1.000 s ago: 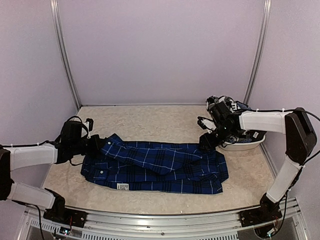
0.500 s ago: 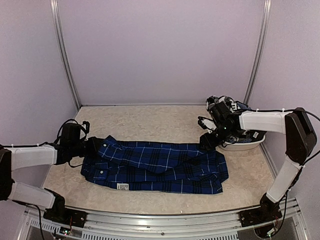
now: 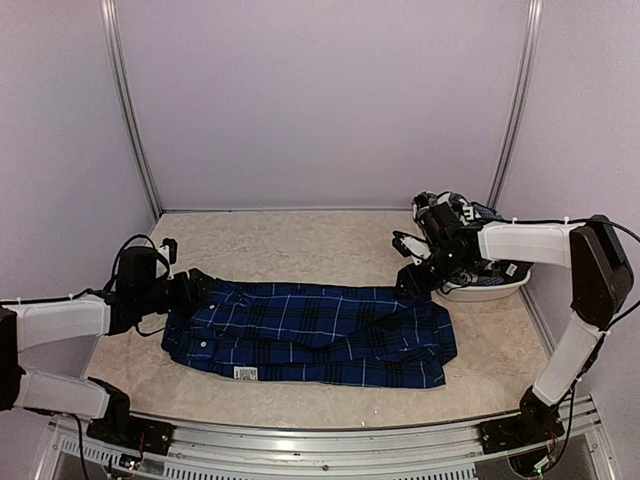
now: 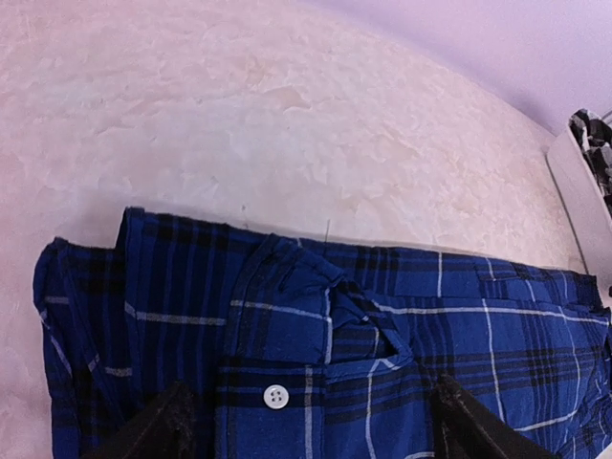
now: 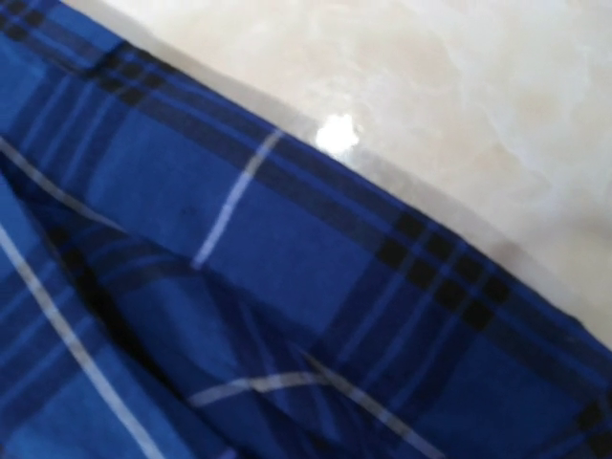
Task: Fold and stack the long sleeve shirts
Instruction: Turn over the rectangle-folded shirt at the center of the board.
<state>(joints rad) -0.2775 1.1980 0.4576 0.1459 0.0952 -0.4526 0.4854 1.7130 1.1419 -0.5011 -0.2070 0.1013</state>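
Blue plaid shirt (image 3: 310,335) lies spread lengthwise across the middle of the table (image 3: 300,240) in the top view. Its hem end points to the left of the frame and its collar end to the right, and it is mostly flat with a few soft ridges along its upper edge. A small white label (image 3: 245,373) shows on its lower edge, left of centre.

The left claw (image 3: 196,288) reaches in from the left of the frame and sits at the shirt's upper left corner, by a sleeve cuff. In the left wrist view its two dark fingers (image 4: 163,430) stand wide apart at the bottom of the frame, released, with the cloth lying flat between them. A white button (image 4: 276,395) sits between them, and a rumpled sleeve cuff lies just above it.

The right claw (image 3: 408,284) comes in from the right of the frame to the shirt's upper right corner. Its wrist view is filled with blue cloth, the cloth's edge running diagonally against bare table in the upper right. The fingers are out of that view, and from above the claw is only a dark shape, so I cannot tell whether it is released or grasping the cloth.

At the right edge of the table a white tub (image 3: 497,290) holds the black-and-white checked shirt (image 4: 595,143).
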